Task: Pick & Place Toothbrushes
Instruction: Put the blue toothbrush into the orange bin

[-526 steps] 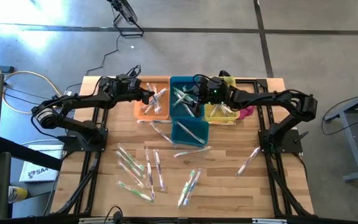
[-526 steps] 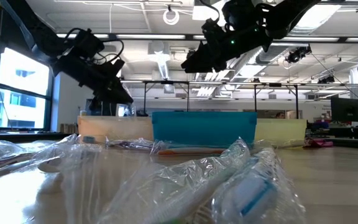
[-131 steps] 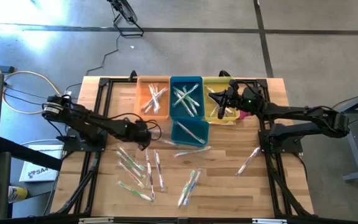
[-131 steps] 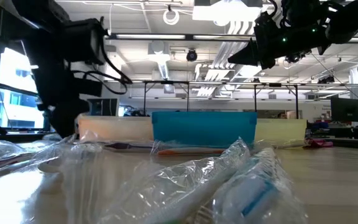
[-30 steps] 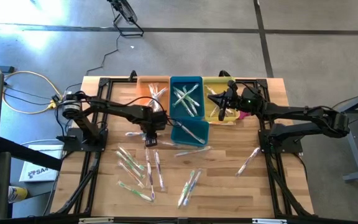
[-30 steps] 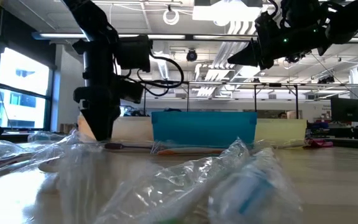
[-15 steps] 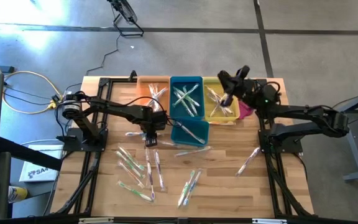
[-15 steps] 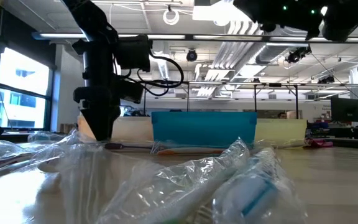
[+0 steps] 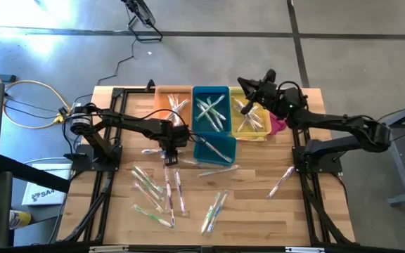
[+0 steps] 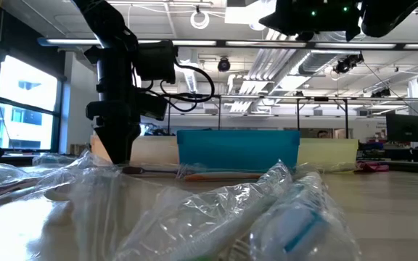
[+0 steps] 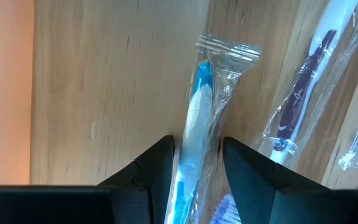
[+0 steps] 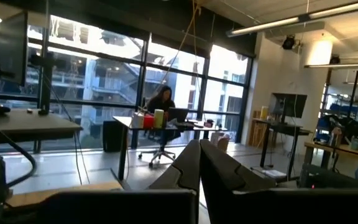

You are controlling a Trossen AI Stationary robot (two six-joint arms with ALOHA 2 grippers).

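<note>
Seen from above: a wooden table (image 9: 252,211) with three bins in a row at its far edge, orange (image 9: 162,126), blue (image 9: 201,93) and yellow (image 9: 236,132), each holding wrapped toothbrushes. A smaller teal bin (image 9: 206,153) just in front of the blue bin, with one toothbrush lying across it. More wrapped toothbrushes (image 9: 162,193) scattered loose on the wood, well in front of the blue bin and mostly to its left, and a single one (image 9: 281,181) apart to its right. A bit of pink cloth (image 9: 278,126) touching the yellow bin's right side.

Left gripper (image 9: 170,156) lowered to the tabletop just in front of the orange bin, left of the teal bin. In the left wrist view, fingers (image 11: 157,174) parted and straddling a blue-handled toothbrush (image 11: 194,118) in a clear wrapper, which lies flat on the wood, running lengthwise between the two fingers; contact with the wrapper cannot be judged. A dark-handled wrapped toothbrush (image 11: 303,93) just beside it.

Right gripper (image 9: 245,104) raised above the yellow bin, right of the blue bin, fingers pressed together and holding nothing.
</note>
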